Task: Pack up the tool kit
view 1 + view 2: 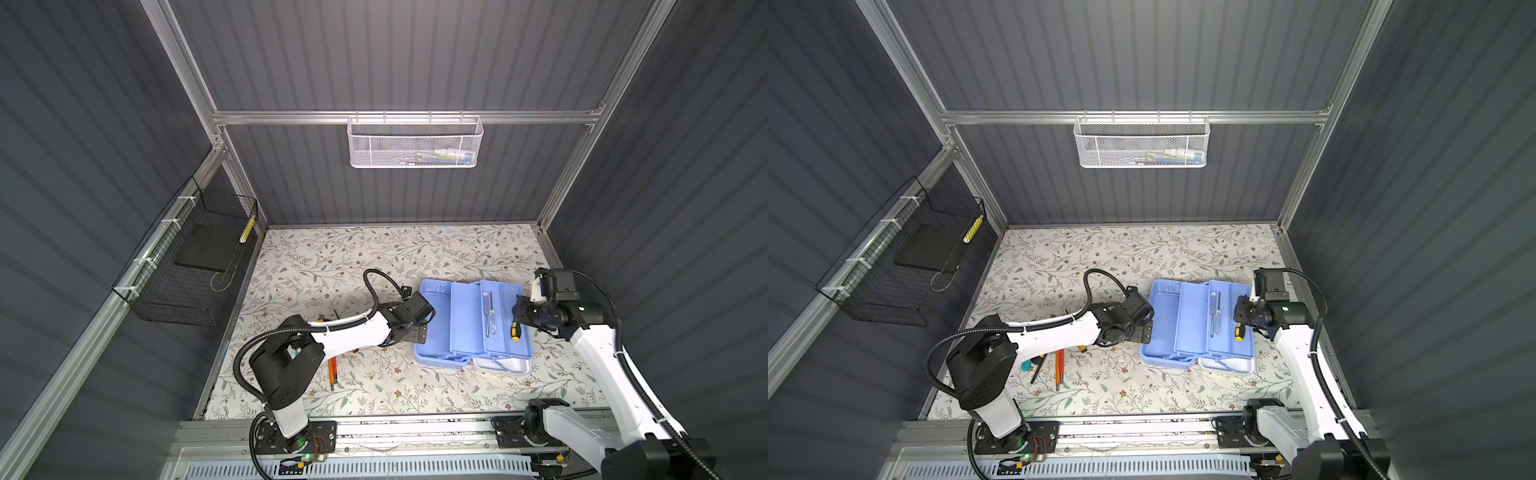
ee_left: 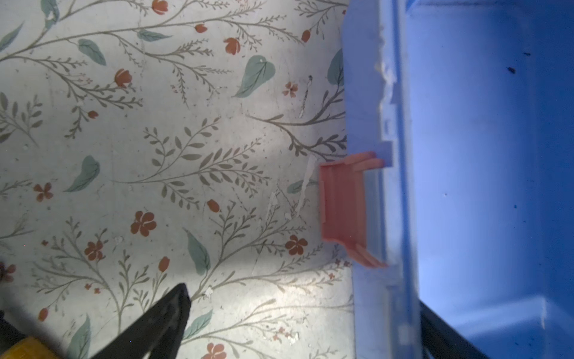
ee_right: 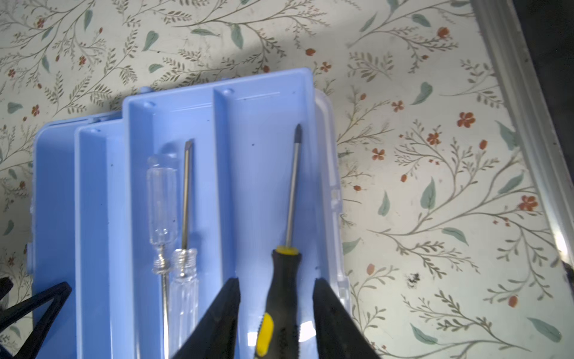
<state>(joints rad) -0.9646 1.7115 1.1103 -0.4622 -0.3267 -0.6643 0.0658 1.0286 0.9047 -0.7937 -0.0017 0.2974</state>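
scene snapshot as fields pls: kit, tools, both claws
tool kit: open, light blue trays spread
compartment at right claw: black-yellow screwdriver
next compartment: two clear-handled screwdrivers, head to tail
right claw: open, either side of the black-yellow handle, gaps showing
left claw: open, straddling kit wall beside pink latch
unpacked: orange tools on table

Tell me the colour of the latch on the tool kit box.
The latch is pink, clearest in the left wrist view.

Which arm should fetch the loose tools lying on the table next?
Left. The orange tools lie beside its arm, and the left gripper is open. The right gripper straddles the black screwdriver in the tray.
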